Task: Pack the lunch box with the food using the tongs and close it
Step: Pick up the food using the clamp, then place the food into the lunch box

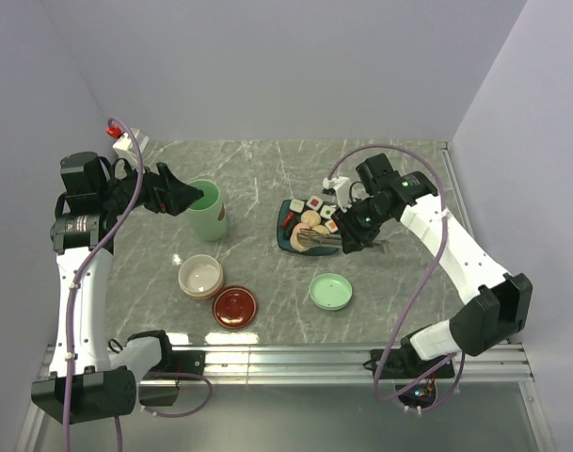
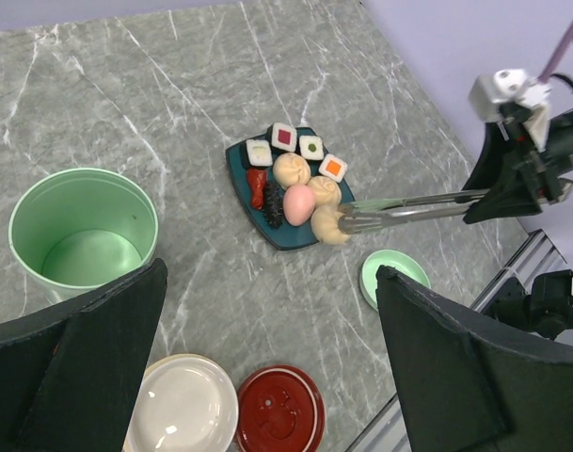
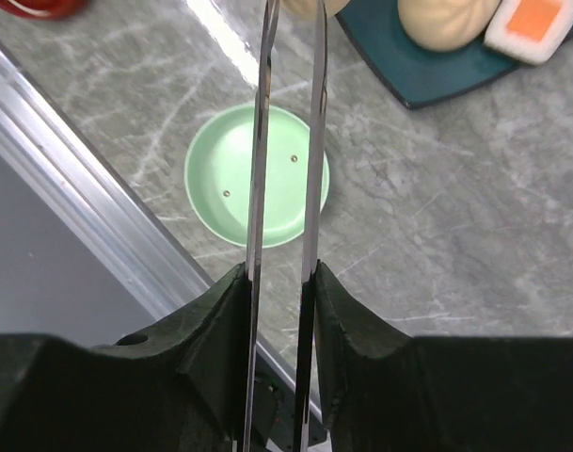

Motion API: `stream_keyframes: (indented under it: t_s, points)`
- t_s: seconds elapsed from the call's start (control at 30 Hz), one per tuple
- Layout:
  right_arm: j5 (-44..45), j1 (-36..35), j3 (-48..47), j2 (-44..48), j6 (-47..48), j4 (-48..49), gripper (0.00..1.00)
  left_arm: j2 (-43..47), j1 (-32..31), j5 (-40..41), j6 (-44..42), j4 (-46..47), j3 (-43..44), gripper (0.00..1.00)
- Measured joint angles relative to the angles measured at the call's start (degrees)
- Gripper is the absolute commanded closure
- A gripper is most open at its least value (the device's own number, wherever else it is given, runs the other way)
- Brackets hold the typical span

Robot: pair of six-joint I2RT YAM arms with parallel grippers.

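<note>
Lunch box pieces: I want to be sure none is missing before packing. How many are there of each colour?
Mint-green: 2, tall pot and flat lid
Cream: 1, bowl
Dark-red: 1, round lid
Total: 4

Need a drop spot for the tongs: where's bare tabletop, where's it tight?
Bare: the back strip of the table behind the mint pot and the teal plate; the lane between those two; front right, beside the mint lid. Tight: the plate, under the tongs and right claw; cream bowl beside red lid.
</note>
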State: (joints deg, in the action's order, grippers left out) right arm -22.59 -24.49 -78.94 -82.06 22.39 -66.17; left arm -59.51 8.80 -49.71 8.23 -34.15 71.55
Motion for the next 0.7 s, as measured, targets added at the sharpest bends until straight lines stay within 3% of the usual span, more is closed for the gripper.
stream_keyframes:
  t_s: [0.3, 0.53, 0.7]
  points:
    - [-5.29, -0.22, -11.80, 0.09, -1.20, -1.14, 0.74, -1.55, 0.33, -1.77, 3.37, 0.68, 0.15, 0.01]
    - [-7.98, -4.17, -30.67, -9.46, -3.48, 1.73, 0.74, -3.78, 3.96, -4.48, 8.15, 3.08, 0.85, 0.01]
    - [-7.58, -7.61, -39.04, -16.65, -4.13, 3.23, 0.73, -3.89, 5.27, -5.33, 10.75, 4.81, 0.85, 0.01]
